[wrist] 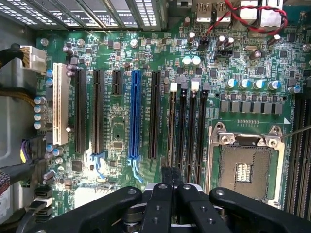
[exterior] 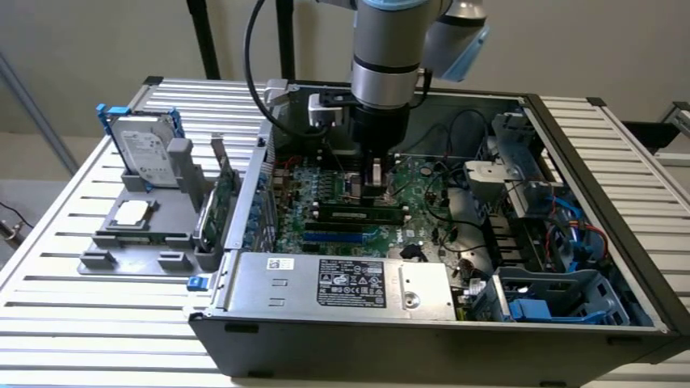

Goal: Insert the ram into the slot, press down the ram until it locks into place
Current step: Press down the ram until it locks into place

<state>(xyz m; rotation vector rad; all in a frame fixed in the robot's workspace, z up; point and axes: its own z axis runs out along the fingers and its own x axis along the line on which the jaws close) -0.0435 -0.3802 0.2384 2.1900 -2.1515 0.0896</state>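
On the exterior view's left, a grey fixture block (exterior: 140,234) sits on the slatted metal table (exterior: 65,323). It holds a hard drive (exterior: 142,149) standing in a blue bracket, a processor chip (exterior: 132,212) lying flat, and a green expansion card (exterior: 223,198) standing on edge just beside the case. The open computer case (exterior: 453,323) takes up the middle and the exterior view's right, with a labelled power supply (exterior: 345,284) along its near edge and the green motherboard (exterior: 323,202) behind that.

The ram (exterior: 361,215) lies lengthwise in the memory area of the board, sitting in the slot (exterior: 323,226); whether its end clips have closed cannot be told. The robot arm (exterior: 389,48) comes straight down over the board, and the gripper (exterior: 377,190) hangs just above the far edge of the ram. It is unclear from this view whether the two touch.

In the wrist view, the white expansion slot (wrist: 60,104), the blue connector slot (wrist: 134,114) and the parallel black memory slots (wrist: 187,131) run across the board, with the open processor socket (wrist: 245,162) beside them. The gripper (wrist: 172,182) has its black fingers (wrist: 158,204) pressed together, nothing visible between them, pointing at the memory slots.
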